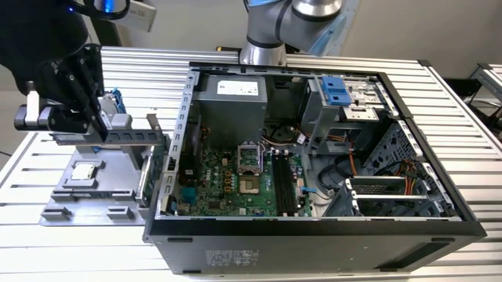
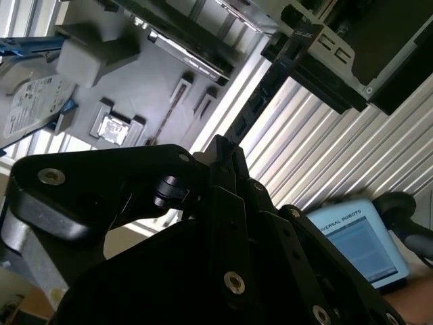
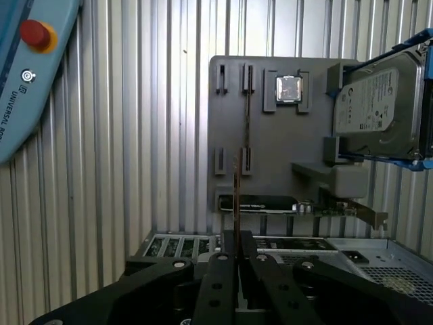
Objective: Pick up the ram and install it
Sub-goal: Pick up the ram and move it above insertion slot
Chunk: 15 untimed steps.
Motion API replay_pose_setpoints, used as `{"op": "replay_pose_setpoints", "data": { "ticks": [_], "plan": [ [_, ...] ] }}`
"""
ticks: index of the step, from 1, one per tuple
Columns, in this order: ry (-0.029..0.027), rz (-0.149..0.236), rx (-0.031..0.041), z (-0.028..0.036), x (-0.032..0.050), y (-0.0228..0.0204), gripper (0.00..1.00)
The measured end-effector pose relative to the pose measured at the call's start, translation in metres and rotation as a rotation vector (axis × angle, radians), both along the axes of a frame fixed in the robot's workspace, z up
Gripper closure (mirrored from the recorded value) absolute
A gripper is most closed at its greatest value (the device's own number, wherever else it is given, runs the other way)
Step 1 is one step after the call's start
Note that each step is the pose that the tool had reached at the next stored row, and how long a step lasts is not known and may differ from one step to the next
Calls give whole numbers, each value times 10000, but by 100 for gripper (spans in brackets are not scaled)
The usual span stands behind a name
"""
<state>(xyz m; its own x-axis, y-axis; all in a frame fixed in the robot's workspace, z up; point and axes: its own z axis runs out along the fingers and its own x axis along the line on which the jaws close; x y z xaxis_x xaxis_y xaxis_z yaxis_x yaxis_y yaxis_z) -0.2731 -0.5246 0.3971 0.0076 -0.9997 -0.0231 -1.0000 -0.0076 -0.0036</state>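
Ram (image 2: 254, 105) juts from the gripper (image 2: 220, 147) in the second wrist view, jaws pinched narrow on one end, likely to keep its contact edge free; in the first wrist view it stands edge-on before the tray (image 3: 270, 149); in the exterior view the gripper hovers at nine o'clock from the case (image 1: 314, 252).
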Motion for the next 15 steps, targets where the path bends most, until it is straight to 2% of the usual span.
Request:
{"op": "replay_pose_setpoints", "data": {
  "ticks": [15],
  "plan": [
    [1,0,-1,0,254,0,100]
  ]
}}
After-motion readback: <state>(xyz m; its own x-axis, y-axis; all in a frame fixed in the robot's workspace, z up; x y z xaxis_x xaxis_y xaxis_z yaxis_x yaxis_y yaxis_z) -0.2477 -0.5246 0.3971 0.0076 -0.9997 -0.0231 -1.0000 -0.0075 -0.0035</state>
